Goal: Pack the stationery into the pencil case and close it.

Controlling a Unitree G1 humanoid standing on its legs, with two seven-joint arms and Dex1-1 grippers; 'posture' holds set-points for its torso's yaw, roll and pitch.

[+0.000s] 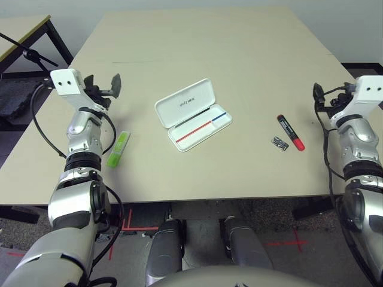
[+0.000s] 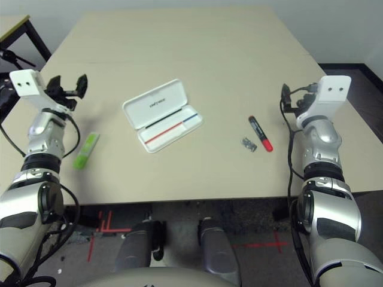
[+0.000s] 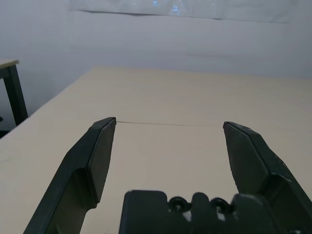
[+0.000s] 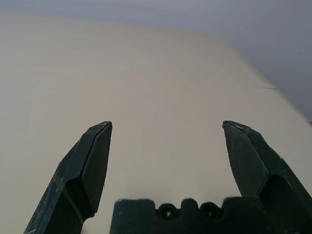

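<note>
On the bench [image 1: 251,54] the pencil case [image 1: 192,114] lies open, highlighter [image 1: 118,147] to its left, marker [image 1: 290,132] and clip [image 1: 279,143] right. Left hand [image 3: 168,146] and right hand [image 4: 165,146] hover wide open, empty.

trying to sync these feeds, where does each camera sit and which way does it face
Left eye: on the head, looking forward and down at the table; open pencil case, both silver forearms.
Right eye: beside it, same scene: highlighter, marker, clip.
Left wrist: on the left arm, facing across the bare tabletop toward a wall, along the open left claw.
Right wrist: same for the open right claw.
Shared: both wrist views show tabletop and wall.
</note>
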